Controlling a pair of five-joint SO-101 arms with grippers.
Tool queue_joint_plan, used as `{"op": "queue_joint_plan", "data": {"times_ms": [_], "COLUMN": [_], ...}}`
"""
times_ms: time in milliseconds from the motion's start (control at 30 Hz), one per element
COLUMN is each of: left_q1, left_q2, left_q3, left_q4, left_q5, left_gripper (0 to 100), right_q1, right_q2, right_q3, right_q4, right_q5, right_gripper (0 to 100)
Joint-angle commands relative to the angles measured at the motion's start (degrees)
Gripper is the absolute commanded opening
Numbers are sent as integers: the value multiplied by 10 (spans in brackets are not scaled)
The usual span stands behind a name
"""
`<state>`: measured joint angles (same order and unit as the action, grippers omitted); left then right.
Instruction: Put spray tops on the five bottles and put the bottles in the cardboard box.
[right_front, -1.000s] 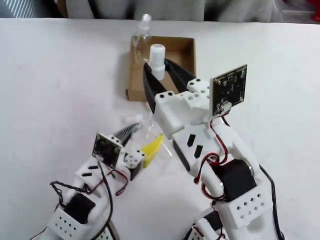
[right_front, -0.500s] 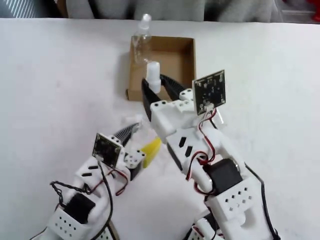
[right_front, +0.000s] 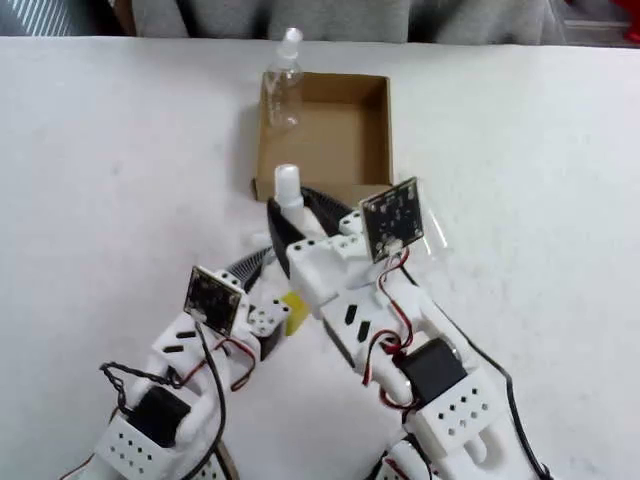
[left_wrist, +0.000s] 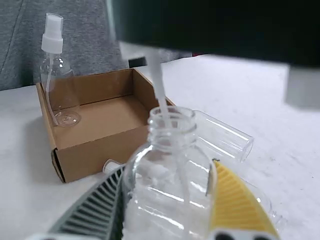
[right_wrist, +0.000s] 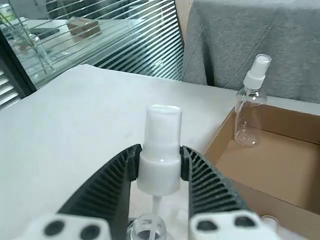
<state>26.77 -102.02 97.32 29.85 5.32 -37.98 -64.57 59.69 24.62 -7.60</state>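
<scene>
Just outside the cardboard box's (right_front: 340, 150) wall facing the arms, the right fingers (right_wrist: 107, 192) clamp the spray top (right_wrist: 159, 150) by its collar, its tube entering the open neck of the bottle (left_wrist: 167, 185) gripped between the left fingers (left_wrist: 232, 205); a capped bottle (right_front: 283, 85) stands inside the box's far corner.

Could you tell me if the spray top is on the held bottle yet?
Not yet: the right end effector holds the spray top above the open bottle, only its tube inside.
</scene>
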Motion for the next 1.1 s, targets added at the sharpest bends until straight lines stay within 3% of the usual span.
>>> {"op": "queue_joint_plan", "data": {"times_ms": [0, 600, 1067], "left_q1": [-7, -7, -7], "left_q2": [-14, -14, -14], "left_q3": [-2, -2, -2], "left_q4": [-4, -4, -4], "left_q5": [-2, -2, -2], "left_gripper": [106, 106, 108], "right_q1": [-17, -20, -41], "right_q2": [-23, -124, -171], "right_q3": [5, 84, 105], "right_q4": [-11, -5, 85], "right_q5": [2, 2, 2], "right_gripper": [16, 16, 18]}}
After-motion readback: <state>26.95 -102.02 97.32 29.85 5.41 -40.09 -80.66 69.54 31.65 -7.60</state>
